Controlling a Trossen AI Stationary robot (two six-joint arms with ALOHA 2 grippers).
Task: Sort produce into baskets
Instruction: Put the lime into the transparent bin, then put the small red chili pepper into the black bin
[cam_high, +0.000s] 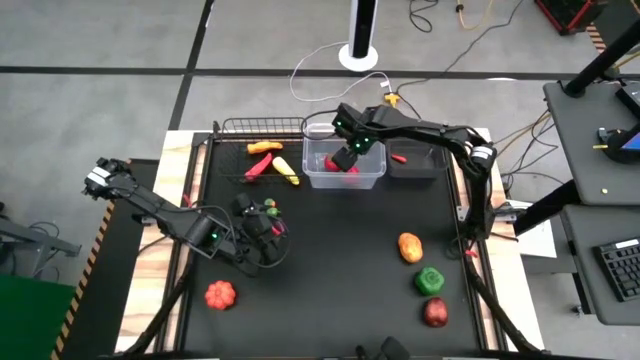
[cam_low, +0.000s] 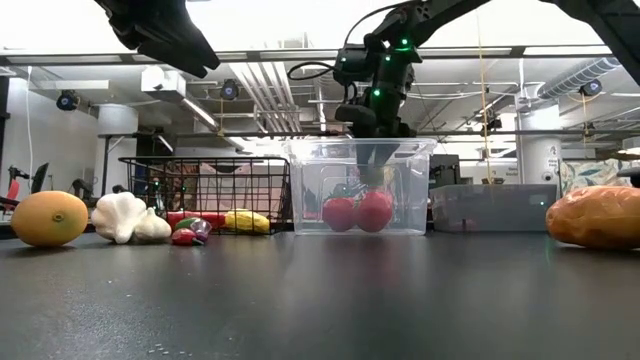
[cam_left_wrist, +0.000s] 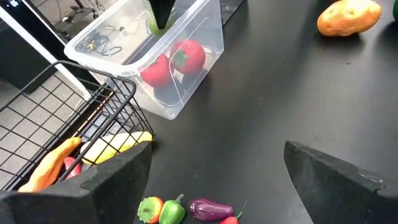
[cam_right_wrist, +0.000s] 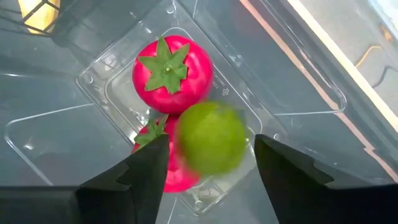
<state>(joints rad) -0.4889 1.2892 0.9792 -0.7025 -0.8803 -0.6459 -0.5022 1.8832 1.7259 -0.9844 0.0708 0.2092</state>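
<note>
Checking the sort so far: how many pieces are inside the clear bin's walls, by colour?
Red tomatoes: 2
Green round fruit: 1, above the tomatoes
Total in the clear bin: 3

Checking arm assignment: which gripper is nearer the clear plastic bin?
Right. The right gripper hangs directly over the clear plastic bin; the left gripper is well away, above small produce on the mat.

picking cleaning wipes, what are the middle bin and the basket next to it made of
Clear bin: looks like thin transparent plastic, glossy; the red tomatoes show through its walls. Wire basket: seemingly black-coated metal wire, an open grid of thin rods.
</note>
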